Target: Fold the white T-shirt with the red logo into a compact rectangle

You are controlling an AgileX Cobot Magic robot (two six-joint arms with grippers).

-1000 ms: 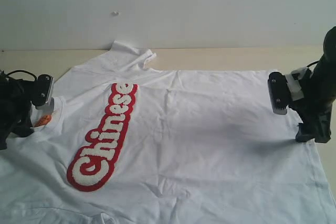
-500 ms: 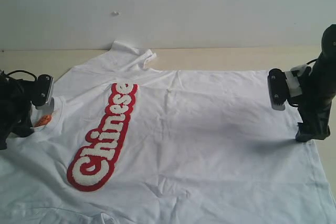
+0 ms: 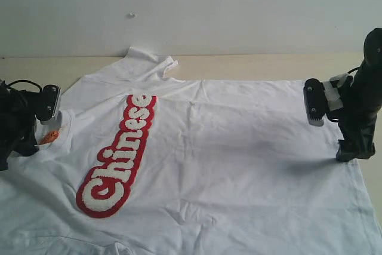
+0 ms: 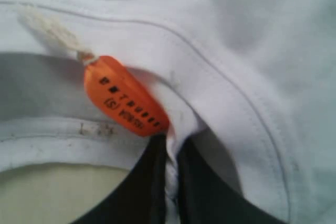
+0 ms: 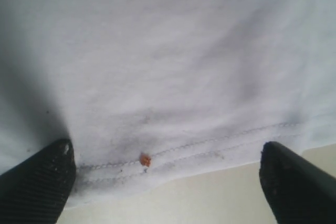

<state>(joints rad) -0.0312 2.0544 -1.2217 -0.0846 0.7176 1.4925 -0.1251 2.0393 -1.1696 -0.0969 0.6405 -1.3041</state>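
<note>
The white T-shirt [image 3: 239, 165] lies spread flat, chest up, with the red logo [image 3: 119, 156] running across the chest and the collar at the left. My left gripper [image 3: 34, 146] is shut on the ribbed collar beside the orange tag [image 3: 51, 137]. The left wrist view shows white fabric pinched between the black fingers [image 4: 152, 182], just below the tag [image 4: 126, 100]. My right gripper [image 3: 349, 150] stands over the bottom hem at the right. In the right wrist view it [image 5: 165, 182] is wide open astride the stitched hem [image 5: 210, 142], holding nothing.
The pale wooden table [image 3: 250, 64] shows as a strip behind the shirt, against a white wall [image 3: 197, 4]. One sleeve [image 3: 152, 61] is bunched at the back. The shirt's near part runs out of the exterior view.
The right gripper has opened slightly wider. The shirt and the left arm have not moved.
</note>
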